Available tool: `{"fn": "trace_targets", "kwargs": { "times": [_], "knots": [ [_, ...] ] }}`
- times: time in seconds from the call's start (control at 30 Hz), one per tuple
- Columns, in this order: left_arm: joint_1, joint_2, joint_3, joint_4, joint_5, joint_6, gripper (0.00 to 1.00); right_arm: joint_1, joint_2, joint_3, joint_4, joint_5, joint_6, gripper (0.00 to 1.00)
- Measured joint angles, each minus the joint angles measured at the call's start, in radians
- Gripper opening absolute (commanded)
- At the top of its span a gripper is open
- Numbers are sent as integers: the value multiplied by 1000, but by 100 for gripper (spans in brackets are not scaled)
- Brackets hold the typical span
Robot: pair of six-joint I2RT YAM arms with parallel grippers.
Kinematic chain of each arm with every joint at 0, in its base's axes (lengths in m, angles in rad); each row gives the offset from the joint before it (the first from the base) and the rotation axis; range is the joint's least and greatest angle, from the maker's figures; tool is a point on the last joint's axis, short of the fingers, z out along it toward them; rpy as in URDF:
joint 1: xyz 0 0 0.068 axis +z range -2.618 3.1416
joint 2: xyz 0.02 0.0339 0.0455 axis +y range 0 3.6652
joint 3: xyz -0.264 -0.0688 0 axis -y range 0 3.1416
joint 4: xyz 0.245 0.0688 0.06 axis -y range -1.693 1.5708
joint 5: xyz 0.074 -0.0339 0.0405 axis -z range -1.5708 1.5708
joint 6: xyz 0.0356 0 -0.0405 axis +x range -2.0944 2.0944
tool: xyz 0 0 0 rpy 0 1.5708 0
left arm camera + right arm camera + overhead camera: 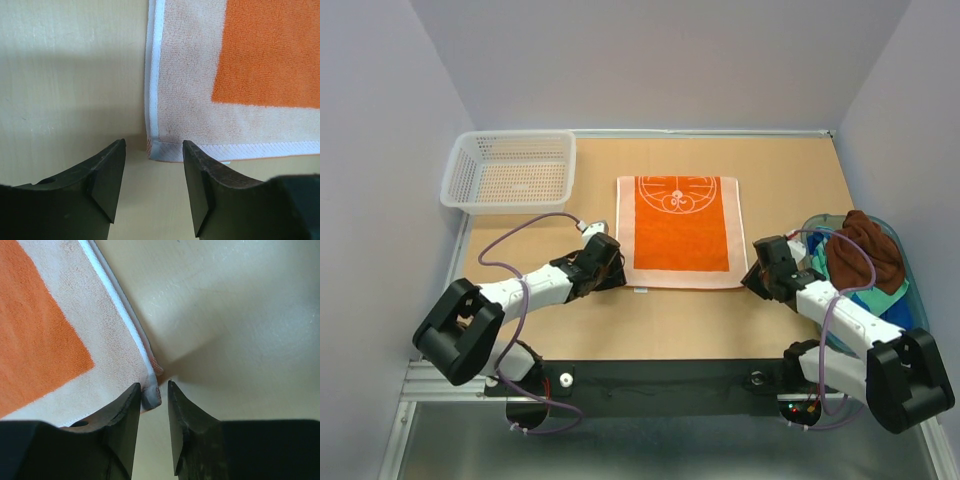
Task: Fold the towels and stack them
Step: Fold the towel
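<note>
An orange towel point(680, 232) with a white circle pattern and a pale border lies flat in the middle of the table. My left gripper point(618, 275) stands open just short of its near left corner point(162, 150); the two fingers of the left gripper point(154, 150) straddle the corner line without touching the cloth. My right gripper point(750, 278) is at the near right corner point(150, 397). That corner sits between the narrowed jaws of the right gripper point(153, 387), against the left finger, with a gap to the right one. More towels, a dark brown one point(865, 250) on top, are heaped at the right.
A white mesh basket point(510, 172) stands at the back left. A translucent blue-green tub point(912, 285) at the right edge holds the heap, with blue and green cloth point(880, 300) under the brown. Grey walls enclose the table on three sides.
</note>
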Motion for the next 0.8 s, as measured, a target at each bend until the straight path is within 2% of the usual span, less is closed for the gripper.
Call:
{"fn": "trace_targets", "kwargs": {
  "times": [0.23,0.37,0.6,0.8],
  "knots": [
    [1,38,6,13,8,1,48,-3,13,-3,18,-21,-1,23],
    [5,45,9,16,21,2,33,-5,12,-3,23,-28,-4,18],
    [6,45,9,12,33,0,32,-5,11,-3,33,-33,-8,17],
    [6,44,27,-16,34,1,40,-5,11,-3,36,-37,-12,17]
  ]
}}
